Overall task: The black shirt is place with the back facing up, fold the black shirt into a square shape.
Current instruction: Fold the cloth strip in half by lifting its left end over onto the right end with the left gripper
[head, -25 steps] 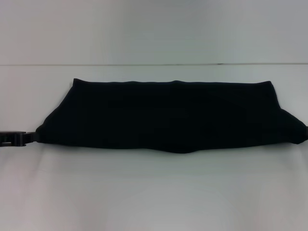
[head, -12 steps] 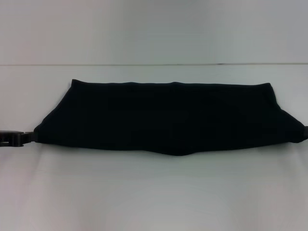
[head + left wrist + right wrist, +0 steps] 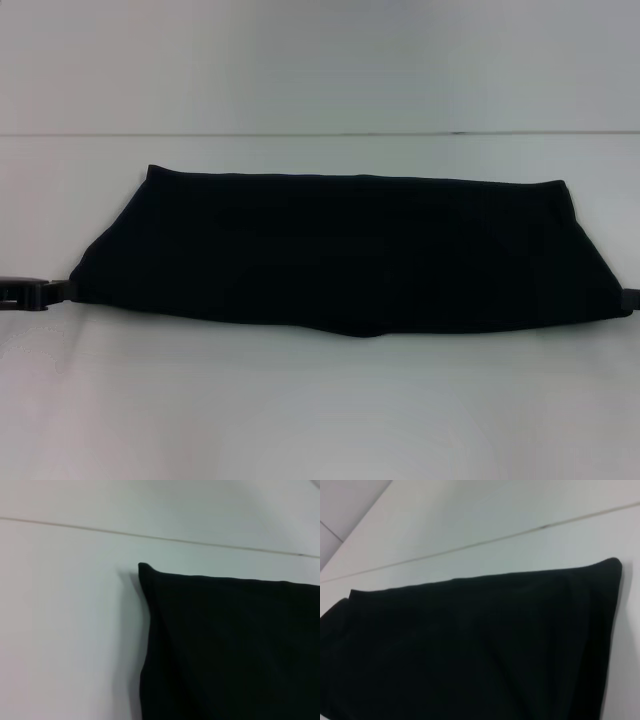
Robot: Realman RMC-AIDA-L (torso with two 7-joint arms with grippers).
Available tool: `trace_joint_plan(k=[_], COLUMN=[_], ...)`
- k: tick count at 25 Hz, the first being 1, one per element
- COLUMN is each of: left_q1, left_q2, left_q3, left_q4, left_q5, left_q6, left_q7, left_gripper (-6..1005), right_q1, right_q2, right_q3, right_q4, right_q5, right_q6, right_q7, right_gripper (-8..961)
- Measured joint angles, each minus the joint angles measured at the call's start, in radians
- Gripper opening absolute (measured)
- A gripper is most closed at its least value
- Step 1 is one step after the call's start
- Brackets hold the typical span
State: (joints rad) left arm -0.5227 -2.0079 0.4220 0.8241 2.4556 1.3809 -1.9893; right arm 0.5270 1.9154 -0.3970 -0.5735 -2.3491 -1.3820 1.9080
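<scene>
- The plain matte black soft-fabric shirt (image 3: 350, 250) lies as a wide folded band across the white table (image 3: 320, 410).
- The left gripper (image 3: 68, 290) touches its near left corner; the grip is unclear.
- The right gripper (image 3: 629, 299) sits at the near right corner, its fingers hidden.

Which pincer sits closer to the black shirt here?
Neither clearly: the left pincer meets the black shirt at its left near corner, the right pincer at its right near corner.

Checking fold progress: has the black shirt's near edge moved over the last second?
Yes. The black shirt's near edge has dropped toward the camera, away from the table seam line; the far edge barely shifted.
</scene>
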Motion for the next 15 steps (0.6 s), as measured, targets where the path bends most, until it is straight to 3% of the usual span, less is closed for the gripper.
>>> trace_joint_plan(k=[15], left_q1=[-0.002], left_q2=[0.0], left_q3=[0.001], left_q4=[0.0], left_q5=[0.03], left_q6=[0.021], left_q7=[-0.015], left_gripper=[102], right_q1=[-0.019], right_q2=[0.001], right_q3=[0.005], right_q4=[0.001], right_q5=[0.0], right_q6=[-0.006], right_q7=[0.002], right_gripper=[24])
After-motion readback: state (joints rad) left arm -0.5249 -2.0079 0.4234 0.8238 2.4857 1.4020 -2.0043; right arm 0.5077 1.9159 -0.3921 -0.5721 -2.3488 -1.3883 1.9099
